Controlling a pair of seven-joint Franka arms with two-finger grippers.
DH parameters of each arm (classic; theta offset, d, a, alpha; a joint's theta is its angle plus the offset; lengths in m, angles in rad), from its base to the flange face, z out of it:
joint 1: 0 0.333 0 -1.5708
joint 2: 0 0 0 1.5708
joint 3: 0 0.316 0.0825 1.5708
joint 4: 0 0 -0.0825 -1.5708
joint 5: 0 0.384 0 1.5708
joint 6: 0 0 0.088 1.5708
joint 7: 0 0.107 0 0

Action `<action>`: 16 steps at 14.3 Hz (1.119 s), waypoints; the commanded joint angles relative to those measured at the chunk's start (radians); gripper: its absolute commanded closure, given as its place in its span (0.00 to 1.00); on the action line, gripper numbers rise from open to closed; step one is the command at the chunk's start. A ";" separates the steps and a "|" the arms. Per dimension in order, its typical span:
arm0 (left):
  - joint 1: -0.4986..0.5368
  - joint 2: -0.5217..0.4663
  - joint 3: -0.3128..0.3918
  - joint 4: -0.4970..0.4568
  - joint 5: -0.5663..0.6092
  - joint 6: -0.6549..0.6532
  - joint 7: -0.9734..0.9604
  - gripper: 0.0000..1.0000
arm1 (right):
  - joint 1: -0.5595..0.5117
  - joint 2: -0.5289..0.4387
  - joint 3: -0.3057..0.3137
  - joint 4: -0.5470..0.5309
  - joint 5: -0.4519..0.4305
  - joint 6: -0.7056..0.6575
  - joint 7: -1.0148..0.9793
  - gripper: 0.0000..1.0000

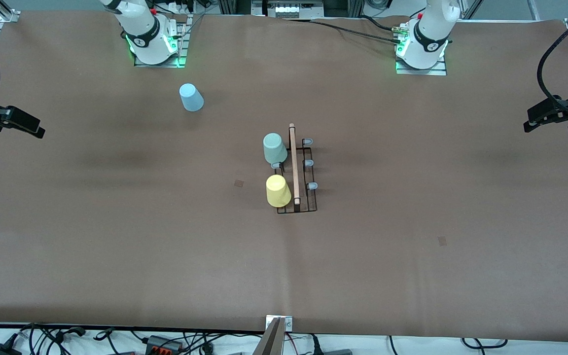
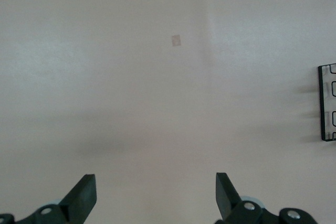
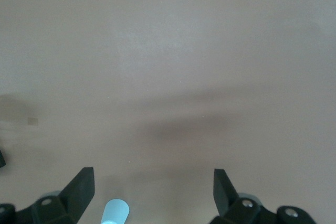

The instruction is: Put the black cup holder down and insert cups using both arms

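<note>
The black cup holder [image 1: 300, 173] stands in the middle of the brown table [image 1: 412, 246], its wooden rod [image 1: 294, 164] running along the top from the robots' side toward the front camera. Two cups sit upside down on pegs on the side toward the right arm's end of the table: the green cup [image 1: 274, 148] farther from the front camera, and the yellow cup [image 1: 278, 191] nearer to it. Three pegs [image 1: 308, 162] on the side toward the left arm's end of the table are bare. The blue cup [image 1: 191, 97] stands upside down on the table near the right arm's base, well apart from the holder. The left gripper [image 2: 156, 198] hangs high over bare table with its fingers spread wide and holding nothing; an edge of the holder shows in its wrist view. The right gripper [image 3: 153, 195] is likewise wide open and empty, above bare table
</note>
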 commanded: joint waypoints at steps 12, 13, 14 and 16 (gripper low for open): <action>0.007 0.002 -0.004 0.019 -0.016 -0.017 0.019 0.00 | -0.042 0.006 0.071 0.037 0.014 -0.006 -0.023 0.00; 0.007 0.002 -0.004 0.019 -0.016 -0.017 0.019 0.00 | -0.051 0.006 0.071 0.037 0.014 -0.006 -0.024 0.00; 0.007 0.003 -0.004 0.019 -0.016 -0.017 0.019 0.00 | -0.053 0.009 0.071 0.037 0.017 -0.006 -0.024 0.00; 0.007 0.003 -0.004 0.019 -0.016 -0.017 0.019 0.00 | -0.056 0.012 0.068 0.037 0.017 -0.001 -0.024 0.00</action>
